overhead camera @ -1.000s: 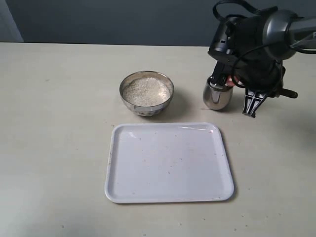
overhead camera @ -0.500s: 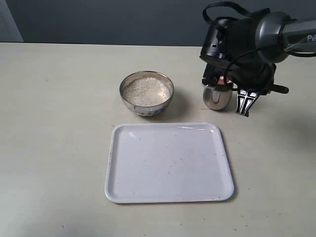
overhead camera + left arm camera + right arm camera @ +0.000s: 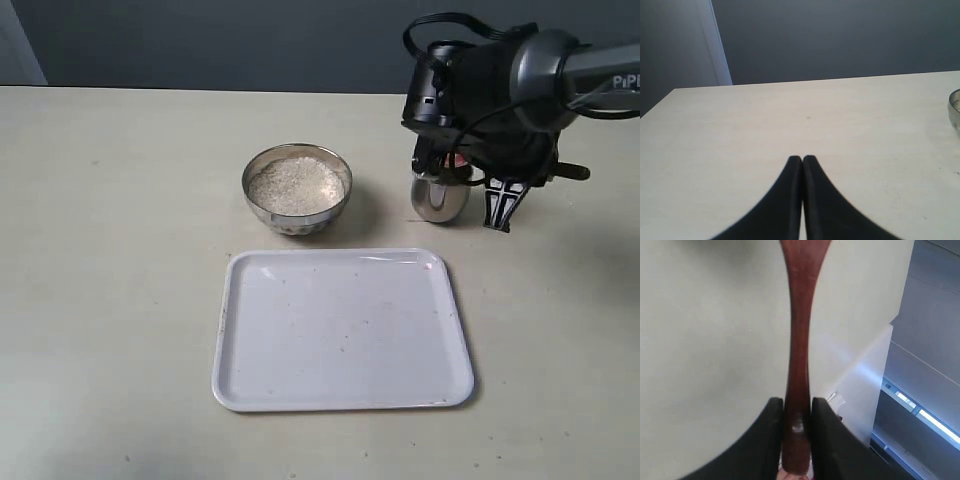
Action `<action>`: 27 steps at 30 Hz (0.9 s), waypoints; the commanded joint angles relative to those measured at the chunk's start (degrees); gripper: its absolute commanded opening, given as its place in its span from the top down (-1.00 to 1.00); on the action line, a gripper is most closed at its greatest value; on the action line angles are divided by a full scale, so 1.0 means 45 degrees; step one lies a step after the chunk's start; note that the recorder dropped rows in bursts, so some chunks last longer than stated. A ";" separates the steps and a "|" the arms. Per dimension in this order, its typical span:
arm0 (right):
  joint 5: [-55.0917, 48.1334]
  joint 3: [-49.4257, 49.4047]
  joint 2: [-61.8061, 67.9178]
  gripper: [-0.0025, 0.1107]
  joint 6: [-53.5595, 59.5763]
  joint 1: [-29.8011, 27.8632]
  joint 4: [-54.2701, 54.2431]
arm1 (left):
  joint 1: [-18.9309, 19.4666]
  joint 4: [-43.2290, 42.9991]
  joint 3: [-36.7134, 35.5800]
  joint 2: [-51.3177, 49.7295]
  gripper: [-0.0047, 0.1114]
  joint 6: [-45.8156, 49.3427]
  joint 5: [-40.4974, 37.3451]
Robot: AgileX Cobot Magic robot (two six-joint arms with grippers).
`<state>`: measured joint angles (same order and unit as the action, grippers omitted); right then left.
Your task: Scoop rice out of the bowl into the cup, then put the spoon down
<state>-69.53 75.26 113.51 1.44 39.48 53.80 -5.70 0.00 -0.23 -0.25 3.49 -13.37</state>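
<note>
With my right gripper (image 3: pixel 797 407) clamped on the spoon (image 3: pixel 799 330) handle above the cup (image 3: pixel 438 197), at three o'clock from the bowl (image 3: pixel 297 190) of rice (image 3: pixel 296 183), I'm probably holding it in the cup, though the arm hides the spoon's head.

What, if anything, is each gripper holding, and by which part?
The right gripper holds the wooden spoon by its slim handle, near the tail end. The left gripper is shut and holds nothing.
</note>
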 commanded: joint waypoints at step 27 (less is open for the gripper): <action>-0.0097 -0.0044 -0.2913 0.97 0.3192 -0.0018 -1.4210 | -0.0040 0.0000 0.0051 0.0056 0.91 -0.0083 0.0083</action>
<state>-69.75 75.26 100.80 8.26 39.48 -1.09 -5.70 0.00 -0.23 -0.25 3.49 -13.37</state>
